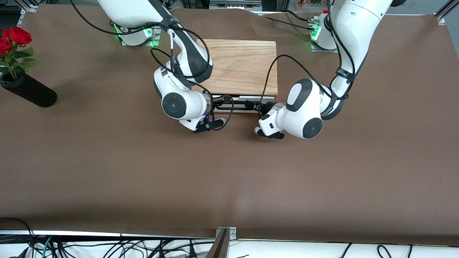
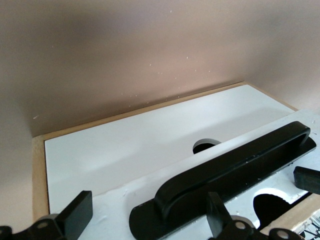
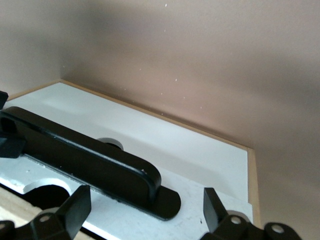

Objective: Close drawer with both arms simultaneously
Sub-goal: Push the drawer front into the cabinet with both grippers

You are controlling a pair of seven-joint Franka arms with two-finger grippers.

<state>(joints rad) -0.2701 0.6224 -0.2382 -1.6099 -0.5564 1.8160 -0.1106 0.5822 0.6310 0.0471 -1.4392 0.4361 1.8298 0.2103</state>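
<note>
I have both arms bent in at the middle of the bench, their hands meeting at the front of the drawer, which sits just above the center of the front view under the light-wood box. From above, the drawer looks nearly shut; only a thin white strip shows below the box edge.

The left hand sits high against the white front panel, fingers spread apart with one end of the black handle lying between them, gripping nothing. The right hand mirrors it at the handle's other end, fingers also apart and empty. I cannot tell whether any finger actually touches the panel.

My worry from here is uneven pushing: if one arm leads, I judge the drawer could skew in its box and bind before it seats. The box appears loose on the bench, so a hard shove might slide it toward the arm bases. A finger could also snag under the handle, and the two hands are close enough to bump.

My count: two arms, two hands, one drawer, one handle, one box, and one black vase with red roses at the upper left.
</note>
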